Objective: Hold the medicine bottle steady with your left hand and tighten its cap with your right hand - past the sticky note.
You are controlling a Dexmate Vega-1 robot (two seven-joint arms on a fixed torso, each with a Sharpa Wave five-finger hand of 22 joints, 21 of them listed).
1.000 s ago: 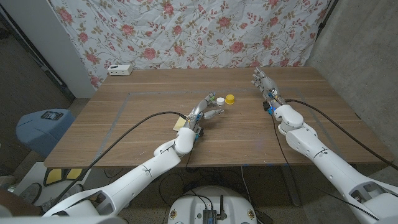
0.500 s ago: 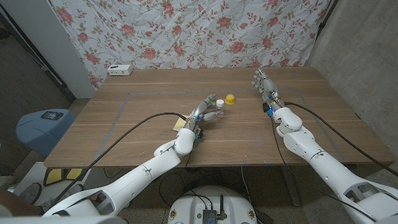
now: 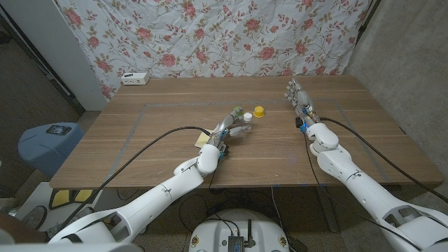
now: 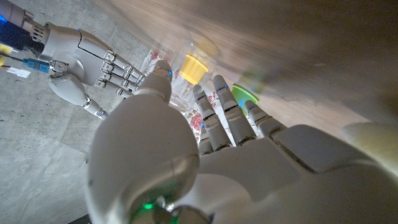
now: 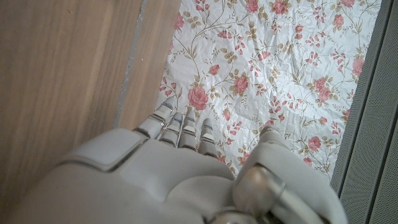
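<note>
on the wooden tabletop (image 3: 140, 140), near its middle, the left robot hand (image 3: 229, 126) reaches forward with its fingers around a small medicine bottle (image 3: 242, 117). from the head view the bottle looks pale with a white top, and it is too small to tell whether it stands upright or tilts. just beside it, on the right-arm side, sits a yellow cap (image 3: 259, 111) on the wood, apart from the bottle. a yellow sticky note (image 3: 203, 140) lies beside the left wrist, nearer the robot than the bottle.

in the left wrist view the palm side of the left robot hand (image 4: 186, 143) shows with its fingers (image 4: 221, 109) stretched toward the clear bottle (image 4: 186, 87) and the yellow cap (image 4: 193, 67); a green spot shows past the fingertips, too blurred to name. whether the fingers press the bottle firmly is hard to tell, though they wrap close on both sides of it.

the right robot hand (image 3: 297, 94) is well apart from the bottle, toward the far right part of the tabletop, holding nothing, fingers straight and close together. it also shows in the left wrist view (image 4: 93, 59), fingers extended. in the right wrist view the right robot hand (image 5: 180, 168) points toward the floral cloth (image 5: 261, 68) hanging behind the tabletop (image 5: 56, 74).

a white power strip (image 3: 135, 78) lies at the far left corner.
</note>
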